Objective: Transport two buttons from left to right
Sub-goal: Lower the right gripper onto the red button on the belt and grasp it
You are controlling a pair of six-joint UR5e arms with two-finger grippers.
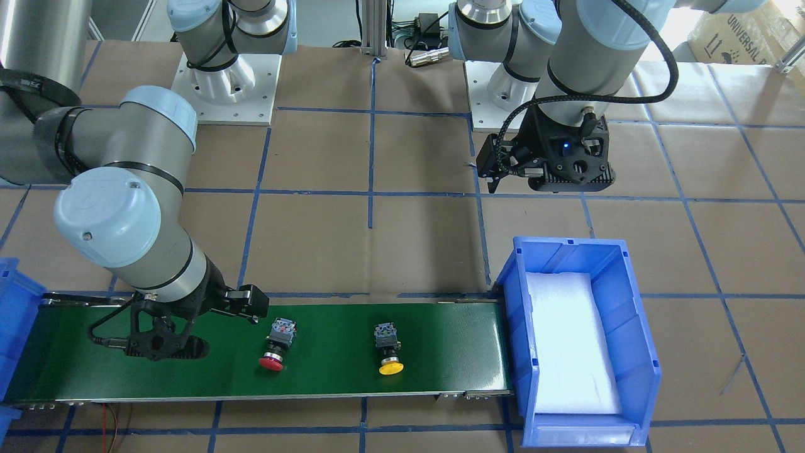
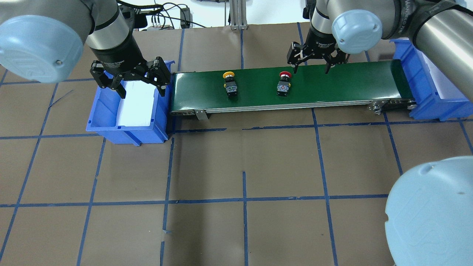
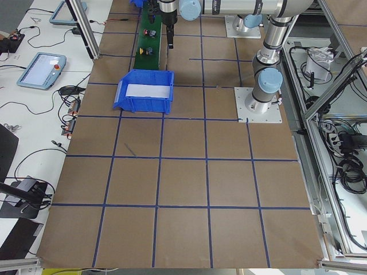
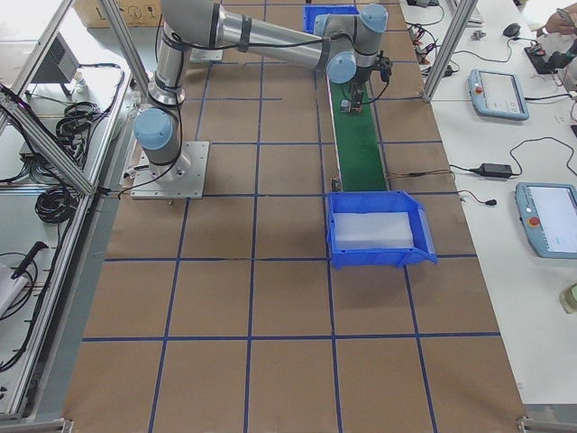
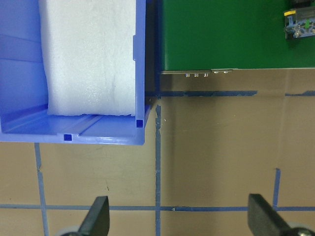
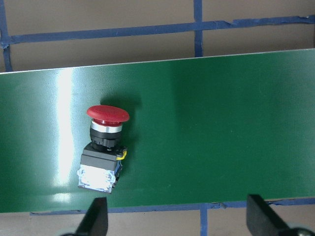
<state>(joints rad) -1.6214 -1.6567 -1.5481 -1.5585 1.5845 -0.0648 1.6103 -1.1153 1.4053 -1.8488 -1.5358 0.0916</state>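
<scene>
Left pincer point(image 2: 142, 88) hangs spread wide over bare table beside a blue bin point(image 2: 99, 125). In it I see a white foam pad point(image 2: 135, 107) lining the bin's floor. My right pincer point(image 2: 311, 68) is spread wide too, over the green belt point(image 2: 351, 85). On the belt, the red button point(image 2: 283, 84) lies on its side just beside that pincer's left finger, and the yellow button point(image 2: 230, 83) lies farther off, between the two pincers. Beyond the right pincer a second blue bin point(image 2: 432, 105) meets the belt's end, its inside mostly hidden by the arm.
</scene>
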